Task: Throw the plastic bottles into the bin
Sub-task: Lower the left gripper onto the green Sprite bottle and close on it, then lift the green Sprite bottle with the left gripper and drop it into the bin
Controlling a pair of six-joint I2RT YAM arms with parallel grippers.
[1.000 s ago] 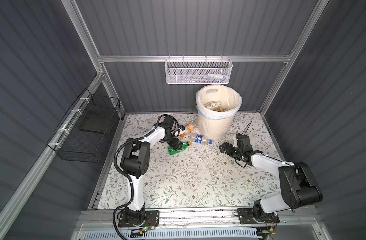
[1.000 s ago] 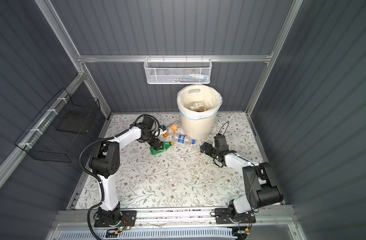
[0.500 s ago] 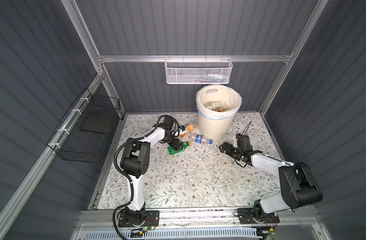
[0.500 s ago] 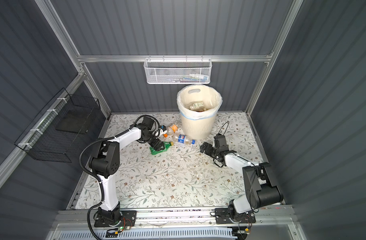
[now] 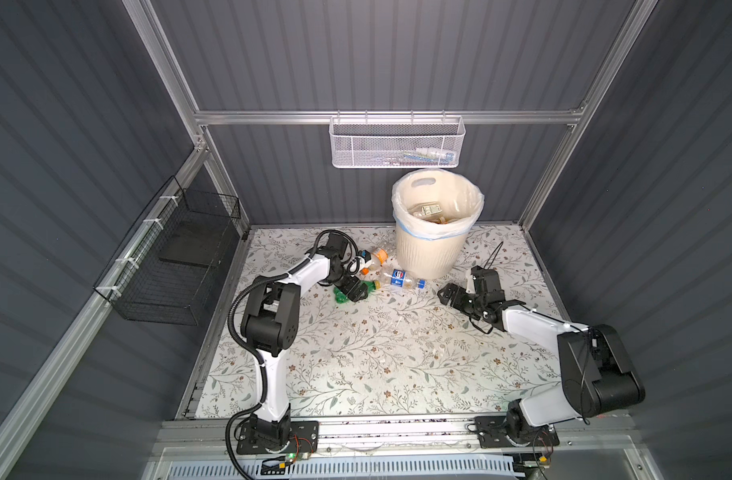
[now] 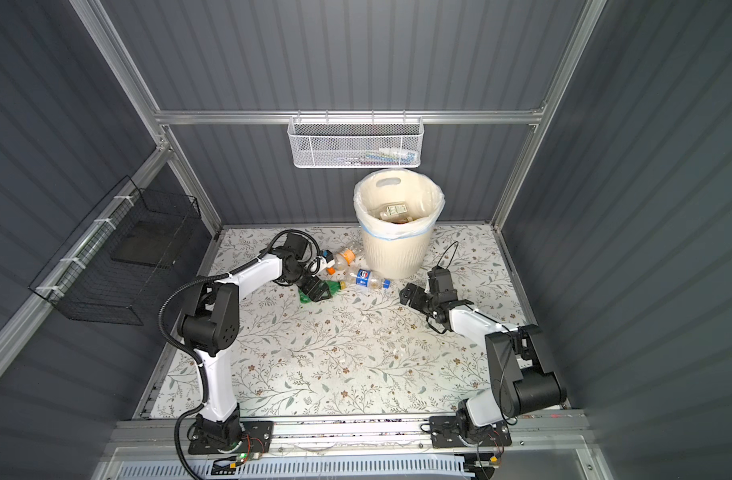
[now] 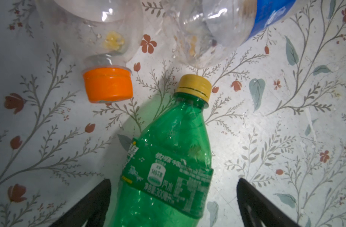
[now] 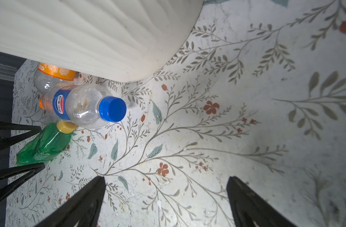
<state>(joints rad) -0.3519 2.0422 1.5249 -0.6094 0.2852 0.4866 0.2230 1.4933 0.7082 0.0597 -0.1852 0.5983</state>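
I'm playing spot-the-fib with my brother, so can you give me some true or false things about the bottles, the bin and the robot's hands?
1. The green bottle lies on the table with the open left hand around it. True.
2. The green bottle has a yellow cap. True.
3. The right hand is holding the blue-capped bottle. False: it is open and empty, and that bottle lies on the table by the bin.
4. The bin is empty. False: bottles already lie inside.
5. The bin is tipped over. False: it stands upright.
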